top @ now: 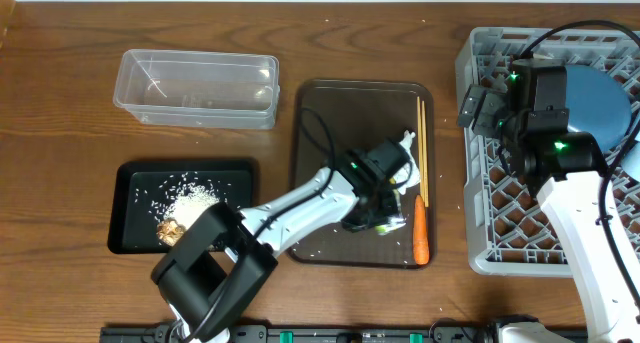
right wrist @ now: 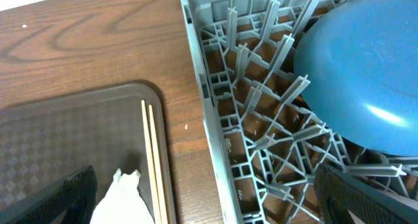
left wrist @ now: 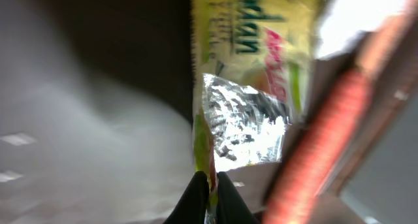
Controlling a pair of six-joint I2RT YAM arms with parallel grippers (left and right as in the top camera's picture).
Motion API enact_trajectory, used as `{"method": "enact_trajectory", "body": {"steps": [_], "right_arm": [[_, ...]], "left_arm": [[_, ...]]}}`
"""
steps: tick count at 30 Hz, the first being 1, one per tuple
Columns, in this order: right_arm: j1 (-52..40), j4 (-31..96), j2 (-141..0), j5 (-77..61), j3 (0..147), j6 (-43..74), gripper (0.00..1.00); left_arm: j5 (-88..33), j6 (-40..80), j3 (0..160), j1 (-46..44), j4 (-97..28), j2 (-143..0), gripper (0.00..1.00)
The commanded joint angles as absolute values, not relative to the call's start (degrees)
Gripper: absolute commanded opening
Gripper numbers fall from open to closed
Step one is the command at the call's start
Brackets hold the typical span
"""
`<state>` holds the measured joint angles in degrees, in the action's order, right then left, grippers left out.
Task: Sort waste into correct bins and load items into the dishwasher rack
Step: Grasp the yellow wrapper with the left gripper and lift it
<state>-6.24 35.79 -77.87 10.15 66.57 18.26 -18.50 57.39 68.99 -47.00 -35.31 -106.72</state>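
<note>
The left end effector (top: 372, 221) is reaching down over the near right part of the brown serving tray (top: 330, 113). In the wrist view it (left wrist: 210, 188) is clenched on the lower edge of the yellow-green foil wrapper (left wrist: 251, 87), with the two dark fingertips (left wrist: 193, 204) pressing together on the thin foil. The orange carrot (top: 421, 235) is lying just beside the wrapper on its right. The chopsticks (top: 422, 148) are running farther back along the tray's right side, with the white tissue (top: 404, 143) just to their left. The right end effector (right wrist: 209, 201) is hanging released, its jaws wide apart and grasping nothing, over the left edge of the grey rack (top: 500, 223), where the blue plate (right wrist: 366, 74) is already sitting.

On the left of the bench (top: 60, 133), the black tray (top: 130, 183) is holding rice (top: 195, 193) and a brown lump (top: 172, 230). The clear tub (top: 195, 88) beyond it is looking empty.

The step in hand appears to be sorting the wrapper. With the food gathering in the black tray, the wrapper probably belongs in the tub. The next move is calling for a lift clear of the tray's lip and the carrot, then a swing left and far, letting go only once over the tub. Because the grip is only on the foil's edge, the carry needs to be steady.
</note>
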Motion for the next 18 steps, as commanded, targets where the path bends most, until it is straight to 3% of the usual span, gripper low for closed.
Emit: {"method": "enact_trajectory", "body": {"steps": [1, 9, 18], "right_arm": [[-6.2, 35.8, -77.5, 11.1, 66.7, 18.4, 0.99], [-6.2, 35.8, -77.5, 11.1, 66.7, 18.4, 0.99], [-6.2, 35.8, -77.5, 11.1, 66.7, 18.4, 0.99]], "left_arm": [[-18.7, 57.2, 69.3, -44.0, -39.2, -104.1, 0.06], [-18.3, 51.4, 69.4, -33.7, -42.3, -94.2, 0.06], [-17.1, 51.5, 69.4, -20.2, -37.1, -83.0, 0.06]]}}
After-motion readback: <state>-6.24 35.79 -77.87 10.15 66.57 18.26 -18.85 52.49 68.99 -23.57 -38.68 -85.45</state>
